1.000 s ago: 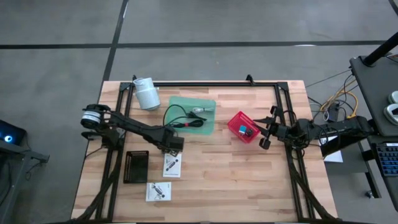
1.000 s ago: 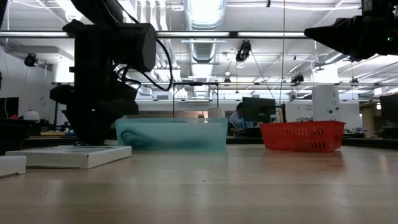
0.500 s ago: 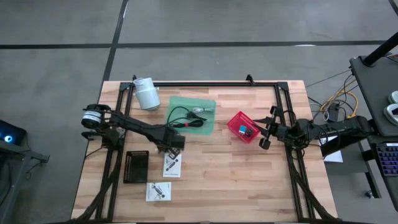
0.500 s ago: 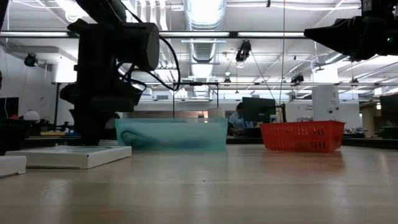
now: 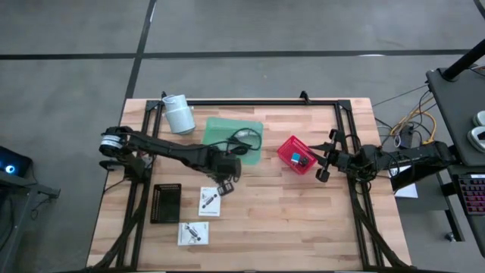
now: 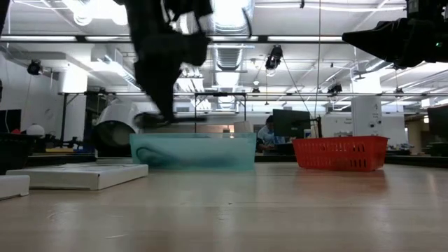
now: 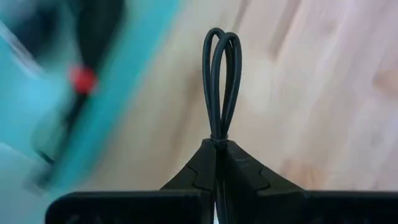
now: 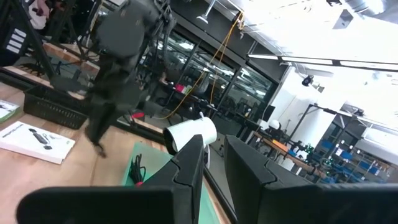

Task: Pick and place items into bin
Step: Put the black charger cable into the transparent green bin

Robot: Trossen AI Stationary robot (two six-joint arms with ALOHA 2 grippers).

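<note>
Two white packets [image 5: 209, 201] [image 5: 192, 233], two bins [image 5: 254, 125] [image 5: 286, 150], one roll [image 5: 179, 114]

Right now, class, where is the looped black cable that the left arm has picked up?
The looped black cable is pinched in the left end effector, raised above the table by the green bin's near edge, left of the red basket.
</note>
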